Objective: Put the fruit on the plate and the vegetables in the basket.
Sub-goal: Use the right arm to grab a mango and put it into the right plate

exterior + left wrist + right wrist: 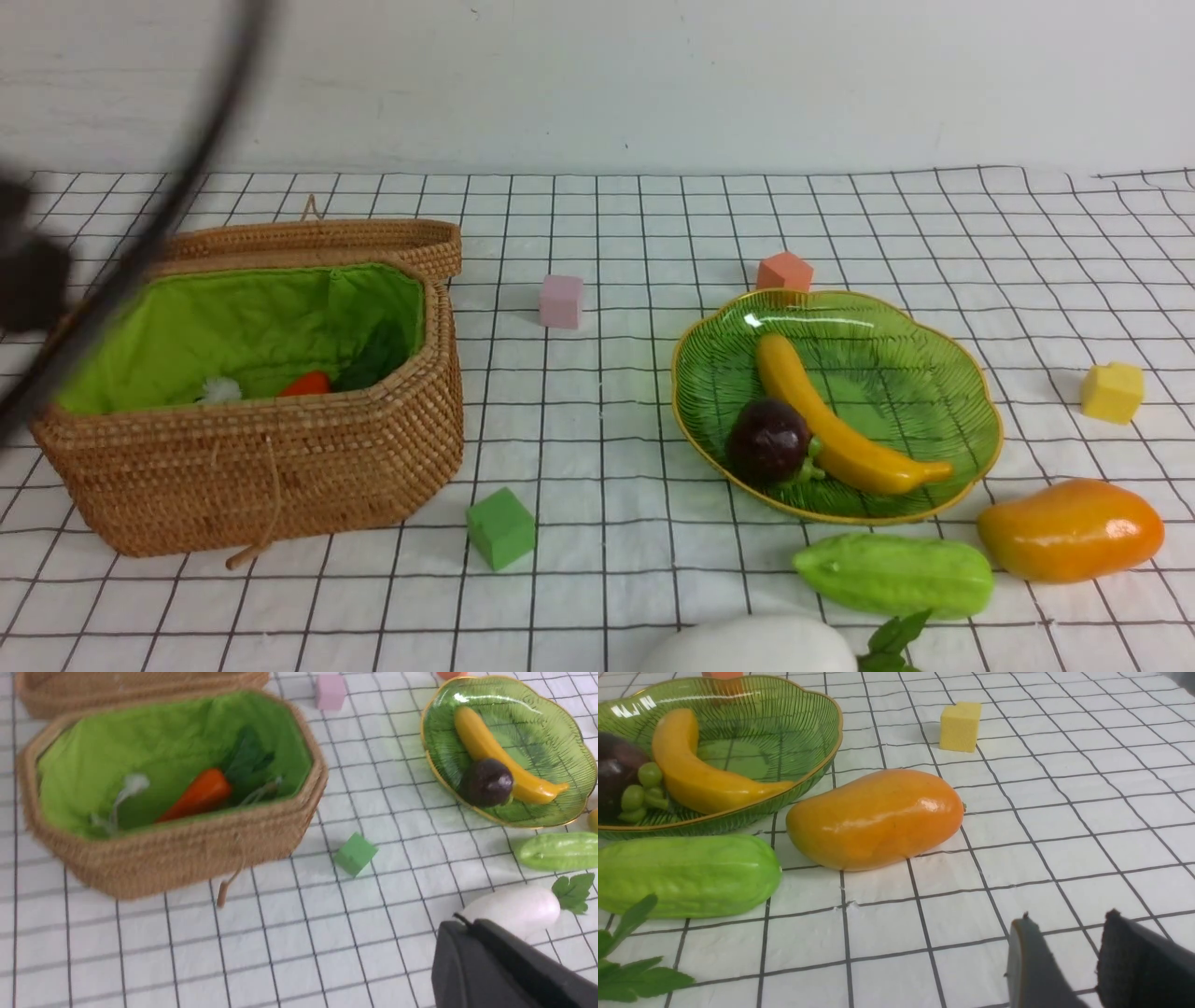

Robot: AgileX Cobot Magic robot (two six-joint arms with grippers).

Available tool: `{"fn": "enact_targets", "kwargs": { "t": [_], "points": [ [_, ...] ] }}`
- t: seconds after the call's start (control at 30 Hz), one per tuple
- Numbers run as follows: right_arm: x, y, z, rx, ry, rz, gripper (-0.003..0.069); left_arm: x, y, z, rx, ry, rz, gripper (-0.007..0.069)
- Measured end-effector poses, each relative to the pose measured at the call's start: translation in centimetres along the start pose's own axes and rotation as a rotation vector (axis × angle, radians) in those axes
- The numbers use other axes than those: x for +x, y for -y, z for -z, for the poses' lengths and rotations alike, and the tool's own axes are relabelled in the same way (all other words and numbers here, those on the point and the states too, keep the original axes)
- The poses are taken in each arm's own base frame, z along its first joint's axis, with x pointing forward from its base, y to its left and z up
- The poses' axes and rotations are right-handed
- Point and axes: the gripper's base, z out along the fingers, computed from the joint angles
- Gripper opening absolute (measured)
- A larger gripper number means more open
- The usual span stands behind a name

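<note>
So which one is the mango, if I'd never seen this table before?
Find the big green glass plate, to the right of the woven basket. Just off its near right rim, on the checked cloth, lies the mango. It is plump, glossy and orange, unlike the ridged green gourd beside it and the slim yellow banana on the plate.

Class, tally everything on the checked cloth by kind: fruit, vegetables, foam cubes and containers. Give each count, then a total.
Fruit: 3 (banana, mangosteen, mango)
Vegetables: 3 (carrot, gourd, radish)
Foam cubes: 4 (pink cube, orange cube, yellow cube, green cube)
Containers: 2 (basket, plate)
Total: 12
</note>
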Motion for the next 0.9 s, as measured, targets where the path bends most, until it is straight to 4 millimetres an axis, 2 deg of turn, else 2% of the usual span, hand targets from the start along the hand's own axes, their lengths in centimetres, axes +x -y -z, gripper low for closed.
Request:
{"fn": "enact_targets", "kwargs": {
  "t": [0.07,0.1,0.13,0.17,0.33,0.53,0.9],
  "points": [
    [0.0,0.0,0.0,0.0,0.0,0.0,0.0243,4.7,-3.0,1.2,0.018,0.027,0.065,-0.0013],
    [0.0,0.0,0.0,0.0,0.0,0.0,0.0243,4.7,-3.0,1.2,0.019,0.029,0.069,-0.0013],
    [0.0,0.0,0.0,0.0,0.0,0.0,0.0243,7.5,-4.3,1.2,0.044,0.042,0.108,-0.0013],
    [0.0,0.0,0.0,0.0,0.0,0.0,0.0243,8.9,-4.9,1.1,0.066,0.047,0.134,-0.0013],
    [0.0,0.0,0.0,0.0,0.0,0.0,0.0243,13.7,-6.3,0.0,0.171,0.049,0.215,-0.0013],
    [0.0,0.0,0.0,0.0,0.0,0.0,0.0243,15.8,-6.9,-1.0,0.189,0.03,0.229,-0.0013],
    [0.0,0.0,0.0,0.0,0.0,0.0,0.0243,16.0,-7.4,-0.5,0.195,0.084,0.229,-0.0013]
  ]
}}
